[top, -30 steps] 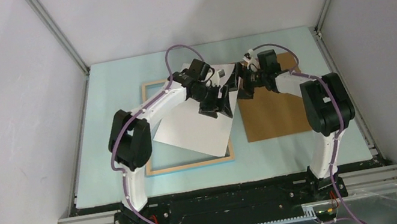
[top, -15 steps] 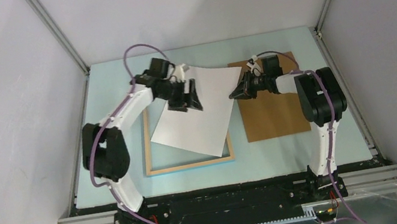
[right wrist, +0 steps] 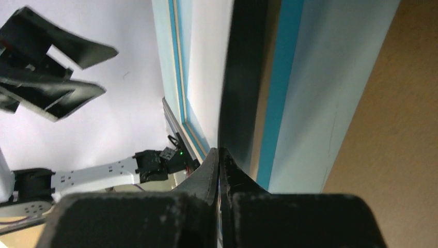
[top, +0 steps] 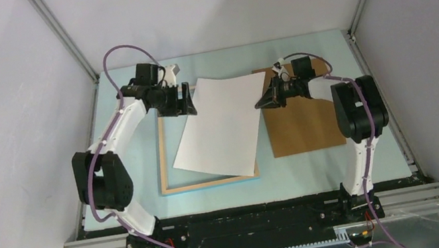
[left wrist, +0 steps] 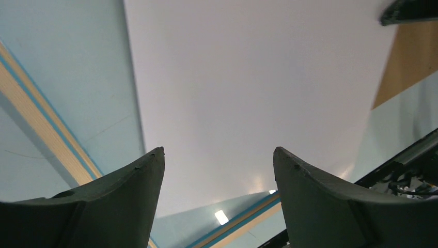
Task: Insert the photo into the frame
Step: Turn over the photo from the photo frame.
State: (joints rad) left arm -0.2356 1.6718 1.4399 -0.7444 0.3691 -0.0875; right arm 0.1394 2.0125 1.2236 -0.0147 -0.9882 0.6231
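White side up, the photo (top: 221, 127) stretches left from the right claw (top: 259, 102), which is pressed together on its edge, and lies skewed over the frame (top: 210, 183) near the spread left claw (top: 188, 100); dragged square, so thin a pinch may slip or crease it.

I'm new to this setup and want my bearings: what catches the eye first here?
A big white sheet, the photo white side up, lies askew across the pale wooden frame mid-table. The right gripper is shut on its right edge, beside a brown board, while the left gripper hangs open at its far left corner.
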